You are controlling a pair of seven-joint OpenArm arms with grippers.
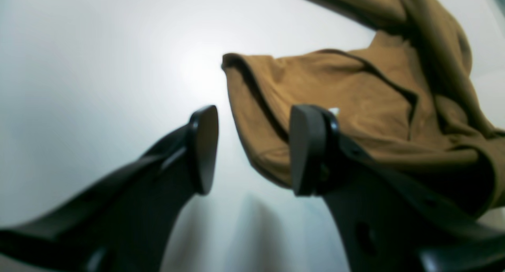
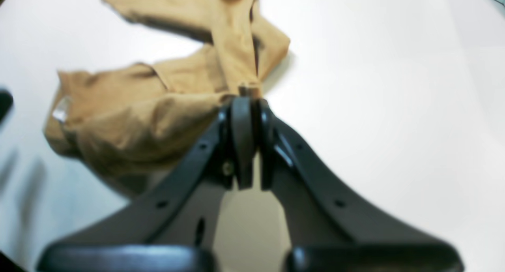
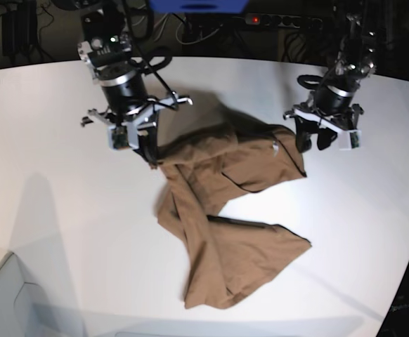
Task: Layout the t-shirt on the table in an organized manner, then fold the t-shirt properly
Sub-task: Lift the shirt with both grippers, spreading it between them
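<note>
The t-shirt (image 3: 232, 225) lies crumpled on the table (image 3: 50, 196), its small white label (image 1: 334, 111) unreadable; right gripper (image 2: 246, 102) pinches its fabric, left gripper (image 1: 252, 145) gapes apart, empty.

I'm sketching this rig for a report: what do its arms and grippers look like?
Both arms are black with silver metal collars near the wrists and loose black cables. The left gripper and right gripper have curved black fingers dotted with small holes, ending in flat dark pads.

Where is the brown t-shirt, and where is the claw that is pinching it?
t-shirt (image 3: 250, 249): base view, on the lower flat part of the cloth.
right gripper (image 2: 247, 102): right wrist view, at the closed fingertips that pinch the cloth.
</note>
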